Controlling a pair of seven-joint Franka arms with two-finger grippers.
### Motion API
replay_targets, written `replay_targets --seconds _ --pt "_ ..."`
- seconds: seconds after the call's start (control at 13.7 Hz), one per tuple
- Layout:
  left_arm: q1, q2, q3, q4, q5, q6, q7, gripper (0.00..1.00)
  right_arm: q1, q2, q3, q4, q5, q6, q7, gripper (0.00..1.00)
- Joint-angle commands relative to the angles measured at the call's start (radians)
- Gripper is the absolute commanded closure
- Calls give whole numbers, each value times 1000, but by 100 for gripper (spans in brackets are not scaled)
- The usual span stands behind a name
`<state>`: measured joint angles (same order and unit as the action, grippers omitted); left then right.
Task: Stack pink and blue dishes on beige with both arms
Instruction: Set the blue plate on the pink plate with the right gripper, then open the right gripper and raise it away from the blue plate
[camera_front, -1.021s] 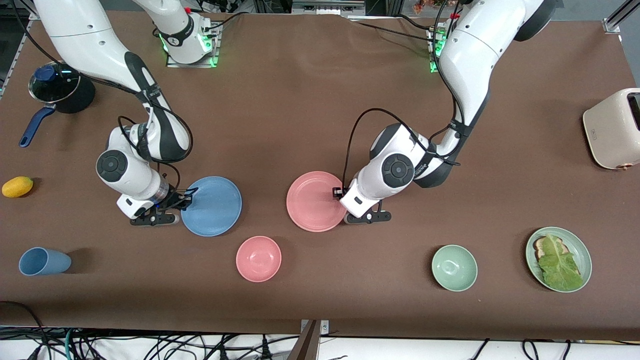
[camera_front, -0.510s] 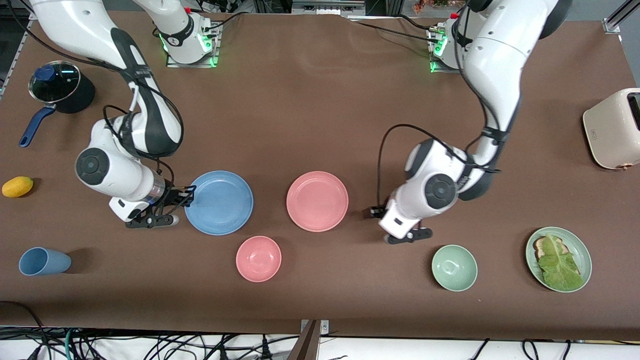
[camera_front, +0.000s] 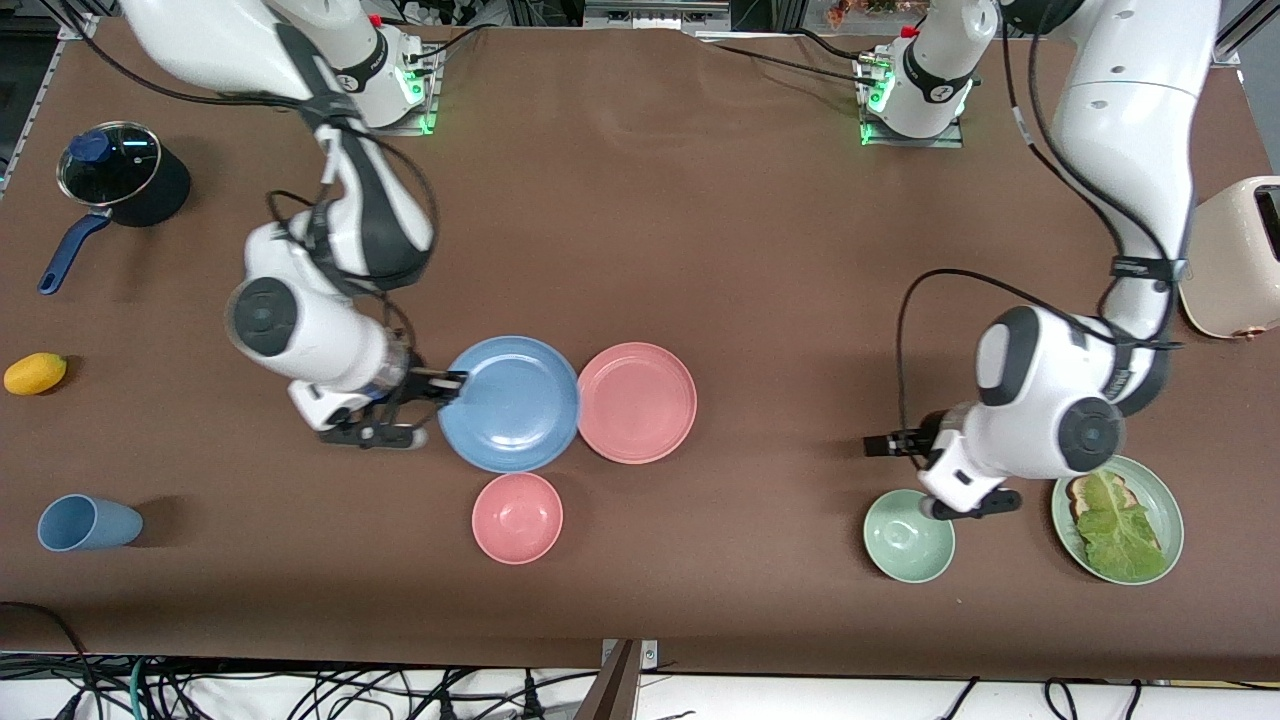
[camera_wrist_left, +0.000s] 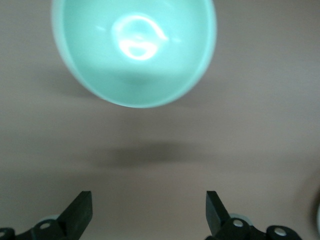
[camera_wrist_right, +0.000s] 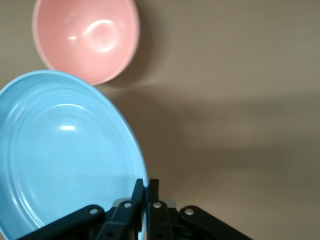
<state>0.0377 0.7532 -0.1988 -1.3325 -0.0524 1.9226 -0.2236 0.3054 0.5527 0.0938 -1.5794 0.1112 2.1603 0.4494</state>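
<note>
Fingers of the right gripper (camera_front: 452, 380) pinch the blue plate's (camera_front: 512, 403) rim, its edge overlapping the pink plate (camera_front: 640, 402), while the left gripper (camera_wrist_left: 148, 212) hangs spread beside the green bowl (camera_front: 907, 535).

**Colours on the brown table**

The tablecloth (camera_front: 640, 200) is plain brown. The blue plate (camera_front: 510, 403) is light blue, the pink plate (camera_front: 637, 402) and pink bowl (camera_front: 517, 517) salmon pink. The green bowl (camera_front: 908, 536) is pale mint. The cup (camera_front: 88, 523) is blue, the lemon (camera_front: 35, 373) yellow, the toaster (camera_front: 1240, 260) cream. Both arms are white with black joints.
</note>
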Motion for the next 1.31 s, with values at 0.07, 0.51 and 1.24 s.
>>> replay_targets --seconds 0.07,0.51,1.24 --pt "89 -60 -10 -11 20 -71 156 0 133 111 -6 79 1 127 236 100" --pt "148 -331 44 -169 19 -139 273 0 202 188 -8 78 1 246 337 100" --pt "21 -657 150 -375 82 -240 262 0 196 207 -11 50 2 240 327 47"
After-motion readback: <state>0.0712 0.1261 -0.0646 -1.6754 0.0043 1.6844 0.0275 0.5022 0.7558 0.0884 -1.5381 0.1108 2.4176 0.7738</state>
